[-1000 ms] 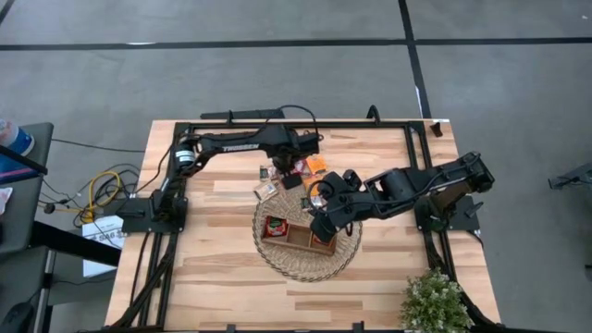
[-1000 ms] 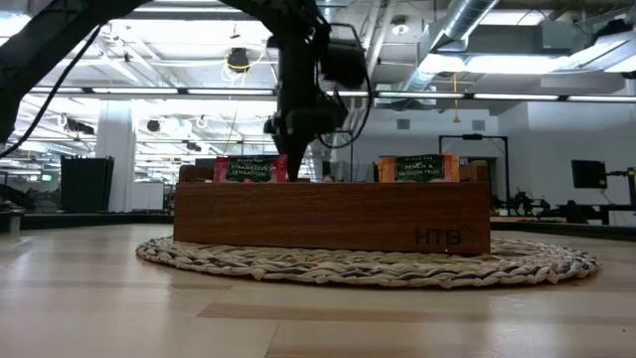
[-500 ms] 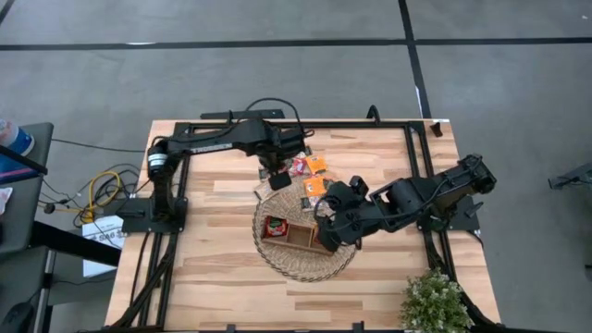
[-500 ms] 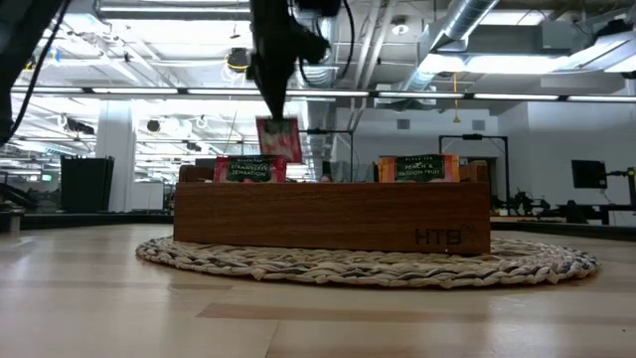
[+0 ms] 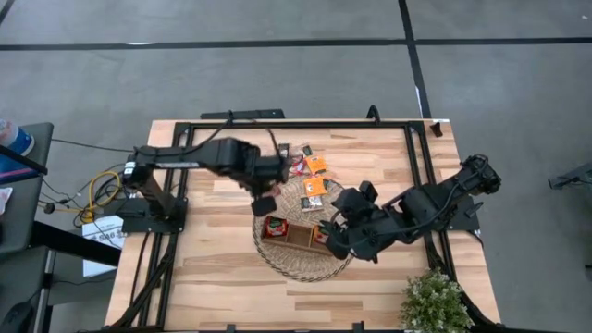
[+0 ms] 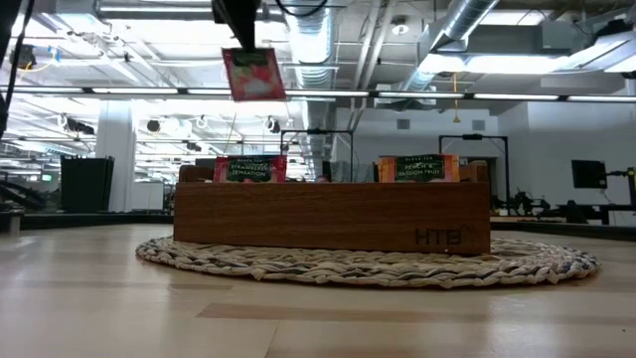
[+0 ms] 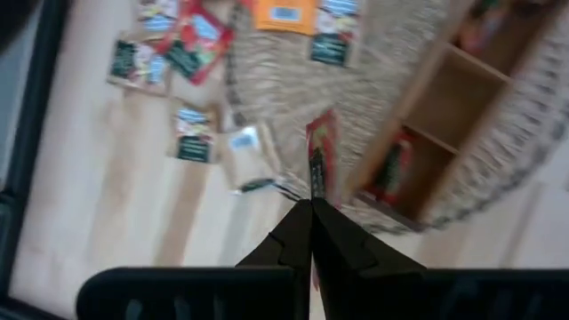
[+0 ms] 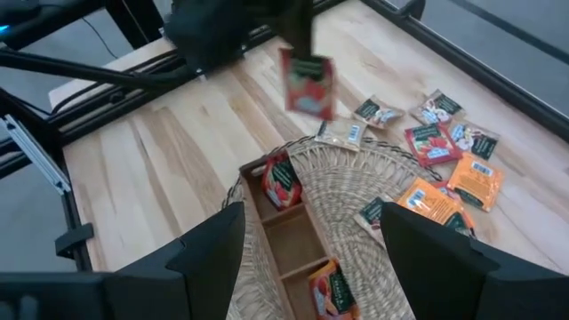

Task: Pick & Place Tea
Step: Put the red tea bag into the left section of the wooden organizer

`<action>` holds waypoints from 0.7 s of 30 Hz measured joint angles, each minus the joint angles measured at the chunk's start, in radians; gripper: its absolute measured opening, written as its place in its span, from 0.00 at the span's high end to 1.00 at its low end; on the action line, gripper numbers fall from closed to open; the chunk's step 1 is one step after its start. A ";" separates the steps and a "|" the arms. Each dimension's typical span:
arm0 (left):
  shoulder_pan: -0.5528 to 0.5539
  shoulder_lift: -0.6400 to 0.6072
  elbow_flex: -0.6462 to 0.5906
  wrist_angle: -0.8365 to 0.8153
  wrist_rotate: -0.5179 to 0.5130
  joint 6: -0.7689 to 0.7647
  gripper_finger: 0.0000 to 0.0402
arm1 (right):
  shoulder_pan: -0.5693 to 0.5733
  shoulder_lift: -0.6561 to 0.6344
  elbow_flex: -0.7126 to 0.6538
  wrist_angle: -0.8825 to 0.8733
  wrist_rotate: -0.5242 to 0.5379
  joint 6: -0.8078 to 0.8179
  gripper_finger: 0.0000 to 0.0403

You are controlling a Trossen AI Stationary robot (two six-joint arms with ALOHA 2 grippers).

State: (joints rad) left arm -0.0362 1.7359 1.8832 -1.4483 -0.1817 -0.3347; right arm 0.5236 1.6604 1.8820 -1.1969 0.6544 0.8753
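- My left gripper is closed on one red tea sachet. I pinch it by its top edge, so it hangs free under my fingers and can drop straight into a slot.
- I hold it high above the table, beside the left end of the wooden tray, so it clears the tray wall.
- The tray stands on the round wicker mat. Its left compartment already holds a red sachet and the right one an orange sachet (the middle looks empty).
- The other loose sachets lie on the back of the mat and behind it.
- My right gripper waits with fingers wide, empty, over the tray's right end.
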 joint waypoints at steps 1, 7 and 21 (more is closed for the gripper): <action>-0.023 0.000 0.000 -0.005 0.005 -0.014 1.00 | 0.003 0.000 0.000 0.000 0.000 0.003 0.37; -0.143 0.011 0.000 0.013 0.008 -0.064 1.00 | 0.021 0.000 0.000 0.000 0.005 0.016 0.37; -0.221 0.098 -0.002 0.095 0.004 -0.055 1.00 | 0.059 0.001 0.000 0.031 0.029 0.044 0.37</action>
State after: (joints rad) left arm -0.2576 1.8343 1.8816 -1.3529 -0.1776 -0.3900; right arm 0.5831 1.6611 1.8820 -1.1664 0.6836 0.9192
